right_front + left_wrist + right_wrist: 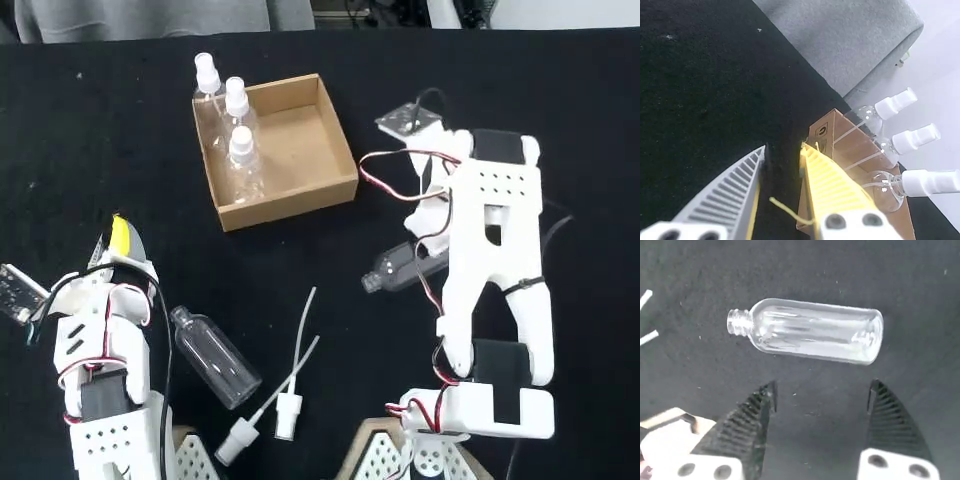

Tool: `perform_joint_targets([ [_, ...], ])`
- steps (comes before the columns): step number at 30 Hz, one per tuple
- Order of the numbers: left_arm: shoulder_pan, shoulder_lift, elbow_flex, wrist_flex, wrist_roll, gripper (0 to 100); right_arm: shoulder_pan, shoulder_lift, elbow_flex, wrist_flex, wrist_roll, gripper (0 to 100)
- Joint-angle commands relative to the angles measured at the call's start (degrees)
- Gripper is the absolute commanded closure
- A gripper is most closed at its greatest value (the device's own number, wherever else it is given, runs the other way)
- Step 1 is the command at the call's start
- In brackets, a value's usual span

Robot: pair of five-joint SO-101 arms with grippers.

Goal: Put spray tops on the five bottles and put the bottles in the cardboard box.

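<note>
My right gripper [822, 387] hangs open over the capless bottle [810, 337] lying on the table [690, 280]. The jaws open along the bottle's length, so I fear closing could skid or roll it away. My left gripper [783, 150] is slightly open, empty, beside the cardboard box [832, 131].

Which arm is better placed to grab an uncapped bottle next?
Right. The right gripper, open, hangs over an uncapped bottle lying on the table, while the left gripper, mostly shut, points toward the cardboard box.
</note>
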Motion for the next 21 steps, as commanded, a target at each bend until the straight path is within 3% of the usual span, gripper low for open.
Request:
perform_joint_targets([
  [1, -0.2, -0.3, 1.3, 0.0, -0.2, 90, -0.3, -4.3, -3.2, 0.7, 7.9, 75.0],
  [11, -0.2, -0.3, 1.3, 0.0, -0.2, 90, -2.2, -4.2, -1.5, 2.3, 27.3, 75.0],
  [21, -0.2, -0.3, 1.3, -0.1, -0.2, 90, -4.8, -4.2, 0.6, 1.8, 36.0, 75.0],
])
